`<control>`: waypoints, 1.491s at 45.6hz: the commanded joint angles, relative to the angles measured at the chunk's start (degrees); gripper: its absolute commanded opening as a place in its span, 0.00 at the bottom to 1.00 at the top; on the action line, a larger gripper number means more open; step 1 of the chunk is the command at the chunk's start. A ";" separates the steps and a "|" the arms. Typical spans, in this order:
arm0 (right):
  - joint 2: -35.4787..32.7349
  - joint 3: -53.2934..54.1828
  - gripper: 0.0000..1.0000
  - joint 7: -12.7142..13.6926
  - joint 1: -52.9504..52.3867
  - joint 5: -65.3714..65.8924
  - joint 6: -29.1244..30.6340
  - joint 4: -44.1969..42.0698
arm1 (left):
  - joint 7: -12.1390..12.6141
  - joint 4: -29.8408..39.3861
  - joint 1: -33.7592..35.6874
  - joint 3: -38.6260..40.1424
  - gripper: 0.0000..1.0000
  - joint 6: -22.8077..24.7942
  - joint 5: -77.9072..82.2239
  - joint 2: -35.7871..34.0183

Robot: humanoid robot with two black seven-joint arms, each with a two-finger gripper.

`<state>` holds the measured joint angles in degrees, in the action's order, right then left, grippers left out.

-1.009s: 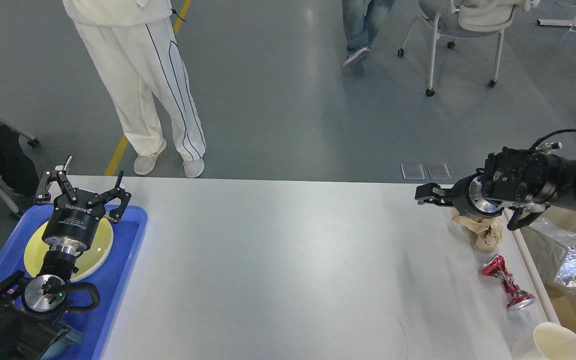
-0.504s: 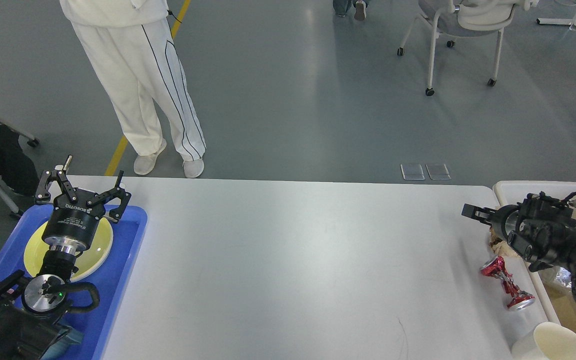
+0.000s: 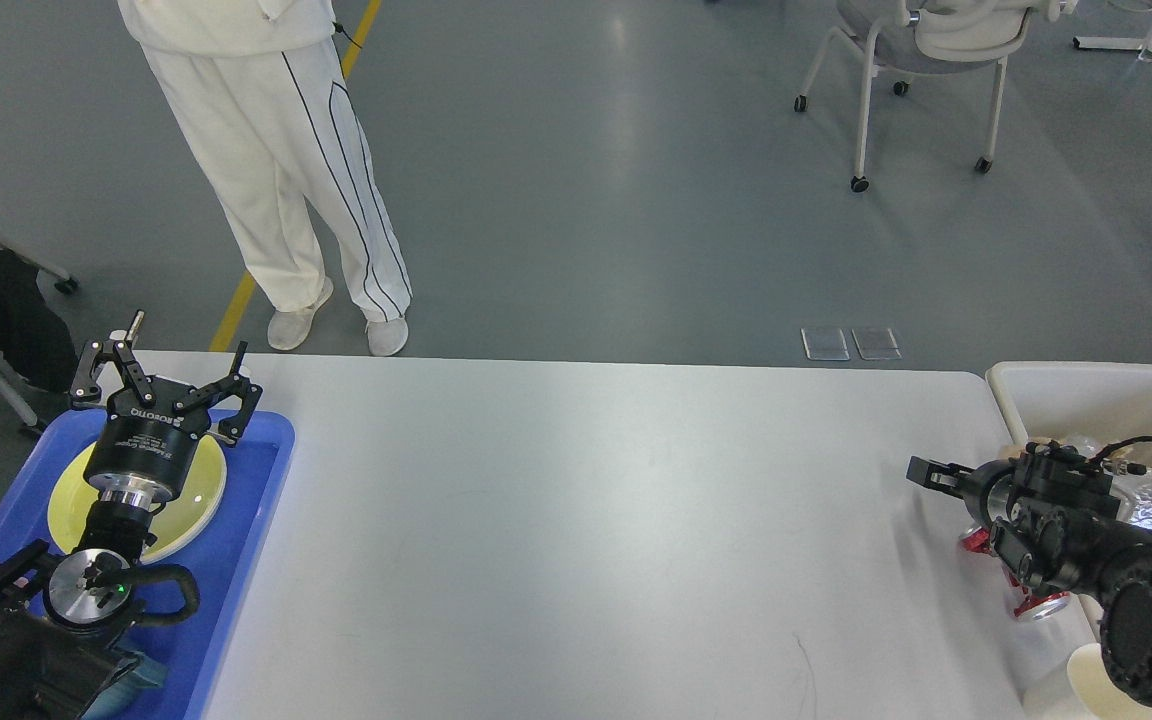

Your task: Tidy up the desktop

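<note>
Left pincer [image 3: 168, 372]: fingers spread wide, empty, above a yellow plate [image 3: 198, 492].
Tray [image 3: 254, 500]: blue, on the worktop's left end, holding the plate.
Worktop [image 3: 576, 530]: white-grey, spans the middle of the view, bare at centre.
Right pincer [image 3: 926, 473]: seen dark and side-on, points left; spread or pressed together, I cannot tell.
Can [image 3: 1028, 600]: red, crushed, mostly hidden under the right arm.
Bin [image 3: 1086, 385]: cream, just beside the worktop's right edge.
Cup [image 3: 1086, 685]: pale, at the near right corner.

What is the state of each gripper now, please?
Left gripper: open, holding nothing, above the blue tray.
Right gripper: cannot be told; seen side-on and dark.
</note>
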<state>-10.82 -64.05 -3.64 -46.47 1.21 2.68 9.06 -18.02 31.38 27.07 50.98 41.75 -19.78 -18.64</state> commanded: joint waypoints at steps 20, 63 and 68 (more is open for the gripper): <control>0.45 -0.82 0.00 0.56 0.94 0.10 -0.22 -0.36 | 0.00 0.00 0.00 0.00 0.97 0.00 0.00 0.00; 0.18 -1.43 1.00 0.38 -3.10 0.63 -1.45 -0.36 | 0.00 0.00 0.00 0.00 0.97 0.00 0.00 0.00; -0.34 -4.32 1.00 0.56 -2.84 1.16 -1.54 -0.45 | 0.00 0.00 0.00 0.00 0.97 0.00 0.00 0.00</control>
<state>-10.67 -65.61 -3.32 -49.53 1.88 1.16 8.74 -18.02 31.38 27.07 50.98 41.75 -19.77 -18.63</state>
